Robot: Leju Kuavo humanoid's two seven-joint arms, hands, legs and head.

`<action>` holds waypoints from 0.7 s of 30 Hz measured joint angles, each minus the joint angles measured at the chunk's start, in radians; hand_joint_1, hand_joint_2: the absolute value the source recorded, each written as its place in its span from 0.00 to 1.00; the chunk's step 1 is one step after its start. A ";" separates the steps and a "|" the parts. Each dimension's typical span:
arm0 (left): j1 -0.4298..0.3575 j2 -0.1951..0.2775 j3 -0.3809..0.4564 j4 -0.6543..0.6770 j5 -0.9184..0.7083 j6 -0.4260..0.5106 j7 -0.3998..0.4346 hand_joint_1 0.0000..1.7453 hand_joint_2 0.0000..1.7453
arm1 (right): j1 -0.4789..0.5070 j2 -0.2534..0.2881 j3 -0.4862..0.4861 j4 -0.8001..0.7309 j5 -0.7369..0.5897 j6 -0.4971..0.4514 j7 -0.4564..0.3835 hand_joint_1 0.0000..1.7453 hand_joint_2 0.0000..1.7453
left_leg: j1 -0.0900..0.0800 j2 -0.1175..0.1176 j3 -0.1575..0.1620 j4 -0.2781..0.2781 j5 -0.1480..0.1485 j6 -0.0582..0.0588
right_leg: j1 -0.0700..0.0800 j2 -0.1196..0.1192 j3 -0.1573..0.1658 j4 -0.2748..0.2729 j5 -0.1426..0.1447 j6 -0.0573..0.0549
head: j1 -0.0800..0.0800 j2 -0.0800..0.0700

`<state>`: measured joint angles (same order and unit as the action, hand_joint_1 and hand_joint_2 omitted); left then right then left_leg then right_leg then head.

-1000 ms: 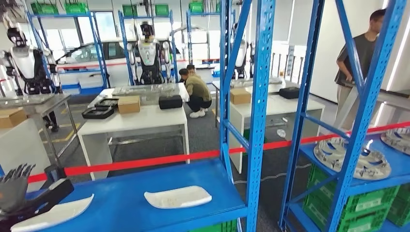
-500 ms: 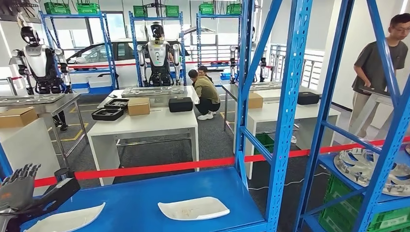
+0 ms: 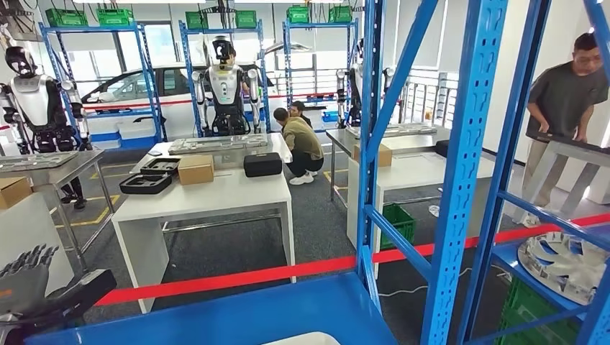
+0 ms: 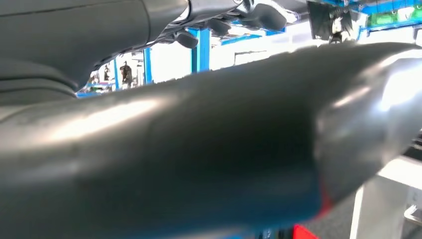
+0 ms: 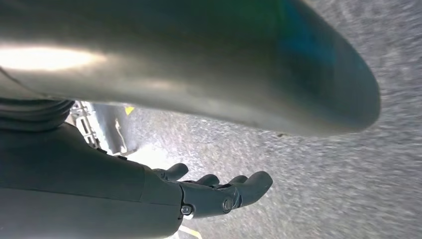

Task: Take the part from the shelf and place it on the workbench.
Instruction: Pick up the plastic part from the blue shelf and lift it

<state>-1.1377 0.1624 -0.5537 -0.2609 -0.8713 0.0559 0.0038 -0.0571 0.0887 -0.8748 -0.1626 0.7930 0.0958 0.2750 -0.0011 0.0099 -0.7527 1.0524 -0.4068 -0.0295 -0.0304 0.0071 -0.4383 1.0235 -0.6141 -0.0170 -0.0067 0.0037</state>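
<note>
A white flat part (image 3: 306, 339) lies on the blue shelf (image 3: 237, 316), just showing at the lower edge of the head view. My left hand (image 3: 27, 279) is raised at the shelf's left end, well left of the part, with its fingers upright and apart and nothing in them. The left wrist view has its thick grey thumb (image 4: 199, 149) close up. My right hand (image 5: 199, 191) hangs over grey floor, fingers loosely extended and empty. Beyond the shelf stands a white workbench (image 3: 208, 195).
A red tape (image 3: 288, 272) runs behind the shelf. Blue uprights (image 3: 460, 180) rise right of centre. A round silver part (image 3: 568, 262) lies on the right-hand shelf. The workbench carries black trays (image 3: 147, 180), a cardboard box (image 3: 196, 169) and a black case (image 3: 262, 164). One person crouches (image 3: 302, 140); another stands at right (image 3: 568, 93).
The whole picture has shifted, so the camera has moved: the shelf and white parts have slid down and partly out of frame. My left hand keeps its pose.
</note>
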 joint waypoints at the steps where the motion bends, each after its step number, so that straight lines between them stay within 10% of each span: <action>1: 0.001 0.002 0.000 0.000 0.000 0.000 0.000 0.00 0.00 | 0.000 0.000 0.000 0.000 0.000 0.000 0.002 0.00 0.00 | 0.000 0.003 0.010 -0.034 0.051 0.004 | 0.002 0.001 0.027 -0.007 -0.010 0.006 | -0.001 0.000; 4: -0.001 0.001 0.000 -0.004 -0.001 0.000 0.000 0.00 0.00 | -0.003 -0.001 0.000 0.000 0.000 0.001 0.009 0.00 0.00 | 0.003 -0.009 0.066 -0.055 0.039 0.021 | 0.006 -0.002 0.037 0.065 0.043 0.022 | 0.003 0.000; 6: -0.004 -0.001 0.000 -0.003 -0.002 0.000 0.000 0.00 0.00 | -0.006 -0.001 0.000 -0.001 0.000 0.001 0.006 0.00 0.00 | 0.000 -0.014 0.110 -0.057 0.022 0.038 | 0.005 -0.004 -0.049 0.196 0.074 0.024 | 0.007 0.000; 9: -0.001 -0.007 0.001 -0.001 0.002 -0.017 0.003 0.00 0.00 | -0.003 -0.001 0.000 -0.001 0.000 0.001 0.002 0.00 0.00 | -0.009 -0.021 0.163 -0.055 -0.011 0.051 | 0.013 -0.004 -0.176 0.286 -0.045 0.022 | 0.010 0.000; 11: 0.000 -0.011 0.003 0.000 0.011 -0.042 0.004 0.00 0.50 | -0.002 -0.001 0.000 -0.001 0.001 0.002 0.003 0.00 0.00 | -0.016 -0.029 0.191 -0.055 -0.034 0.055 | 0.024 -0.004 -0.221 0.237 -0.123 0.012 | 0.012 0.000; 13: 0.000 -0.012 0.006 0.000 0.019 -0.062 0.005 0.00 1.00 | -0.001 -0.002 0.000 -0.001 0.002 0.003 0.003 0.00 0.00 | -0.024 -0.032 0.213 -0.055 -0.059 0.059 | 0.037 -0.002 -0.230 0.125 -0.039 -0.011 | 0.012 0.000; 16: 0.000 -0.016 0.015 0.002 0.030 -0.105 0.001 0.00 1.00 | 0.004 -0.007 0.000 0.000 0.004 0.006 0.005 0.00 0.00 | -0.030 -0.044 0.234 -0.052 -0.087 0.052 | 0.053 0.014 -0.211 0.006 0.179 -0.042 | 0.009 0.000; 21: 0.006 0.001 0.083 0.003 0.197 -0.410 -0.123 0.00 1.00 | -0.004 -0.008 -0.001 0.000 0.010 0.016 0.008 0.00 0.00 | -0.030 -0.036 0.179 0.056 -0.086 0.020 | 0.041 0.015 -0.167 -0.030 0.201 -0.052 | 0.007 0.000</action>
<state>-1.1321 0.1636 -0.4708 -0.2578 -0.6738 -0.3538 -0.1190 -0.0611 0.0802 -0.8757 -0.1629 0.8025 0.1119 0.2827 -0.0316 -0.0266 -0.5736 1.1082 -0.4932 -0.0097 0.0102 0.0218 -0.6058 0.9931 -0.4134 -0.0693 0.0006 0.0034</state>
